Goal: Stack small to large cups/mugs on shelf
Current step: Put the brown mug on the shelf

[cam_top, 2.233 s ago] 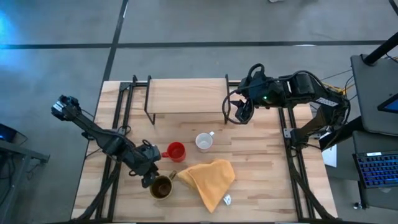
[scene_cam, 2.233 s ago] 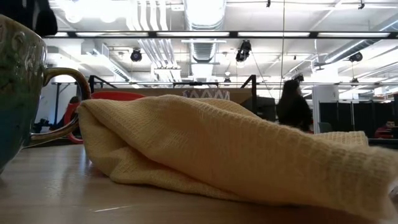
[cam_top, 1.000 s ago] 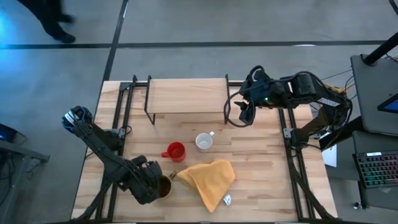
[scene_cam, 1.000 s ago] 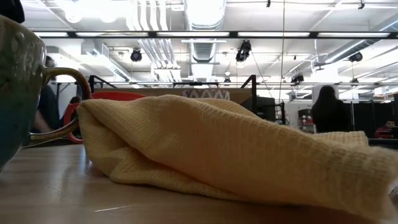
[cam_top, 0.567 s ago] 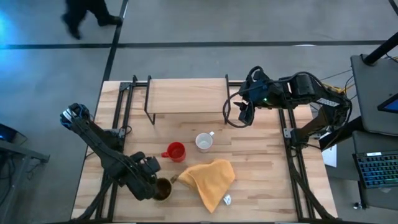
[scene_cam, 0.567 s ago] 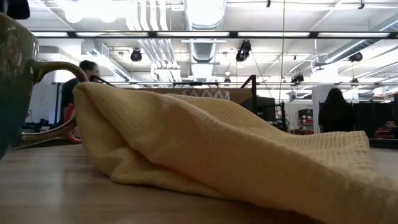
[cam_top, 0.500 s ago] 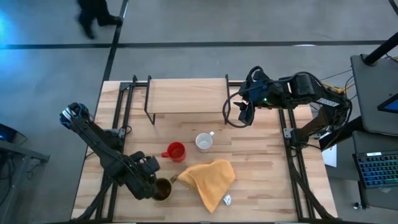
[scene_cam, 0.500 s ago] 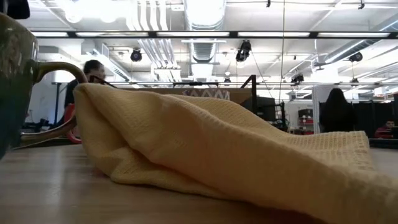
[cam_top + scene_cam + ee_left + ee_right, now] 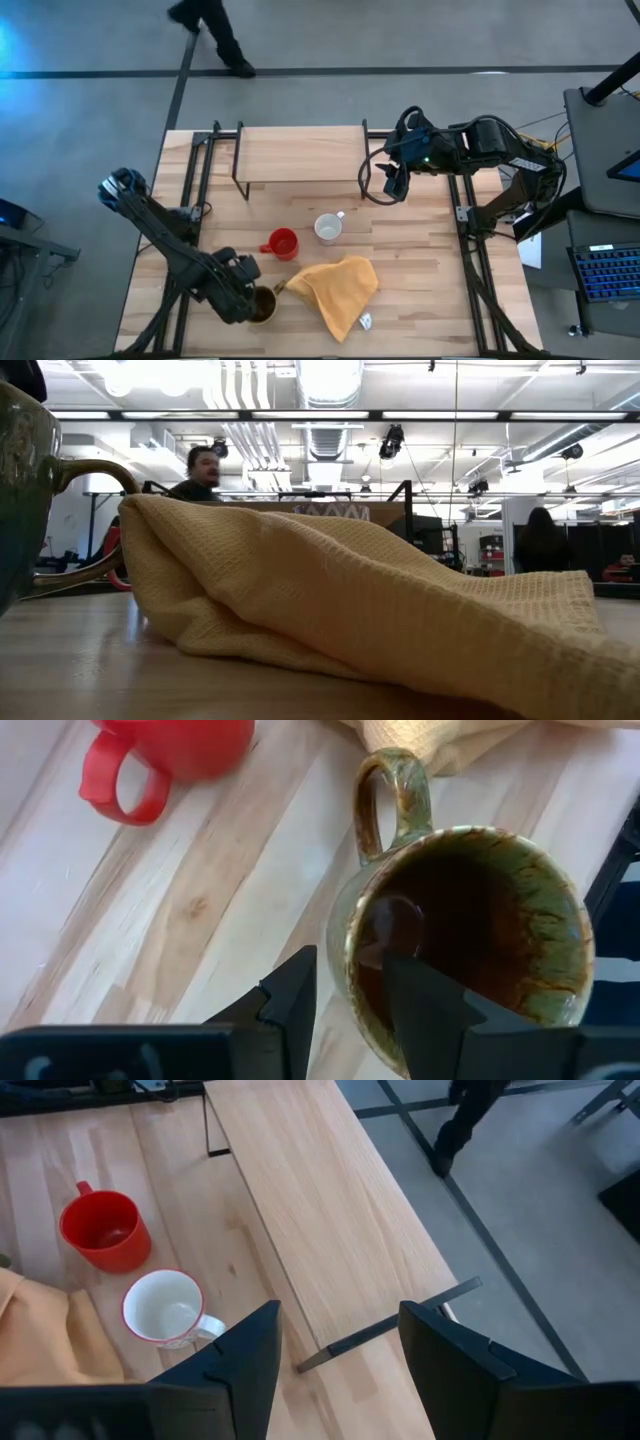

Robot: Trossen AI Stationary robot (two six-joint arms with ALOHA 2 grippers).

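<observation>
The olive-brown mug (image 9: 263, 305) (image 9: 470, 930) (image 9: 20, 490) is near the table's front left, its handle (image 9: 390, 790) against the edge of the yellow-orange cloth (image 9: 335, 285). My left gripper (image 9: 243, 297) (image 9: 350, 975) is part open around its rim. The red mug (image 9: 283, 244) and the white mug (image 9: 328, 228) stand upright on the tabletop, in front of the shelf (image 9: 300, 155), which has nothing on it. My right gripper (image 9: 393, 182) (image 9: 340, 1315) hangs open, high over the shelf's right end. My left gripper has the olive-brown mug's wall (image 9: 345, 955) between its fingers, one finger (image 9: 420, 1005) inside the mug and one (image 9: 295, 990) outside, about a quarter way round from the handle. The fingers slant down from above and from the table's left. The mug is upright; I cannot tell whether its base is off the table.
The cloth (image 9: 350, 600) lies bunched to the right of the olive-brown mug, with a small white tag (image 9: 365, 321) at its near corner. Black metal frames run along both table sides. A person (image 9: 215, 35) walks on the floor beyond the far edge.
The olive-brown mug has shifted a little between my left gripper's open fingers: in the low view its handle stands higher and farther left. The cloth's edge by the handle has been pushed up into a taller fold. A person has walked past beyond the table.
</observation>
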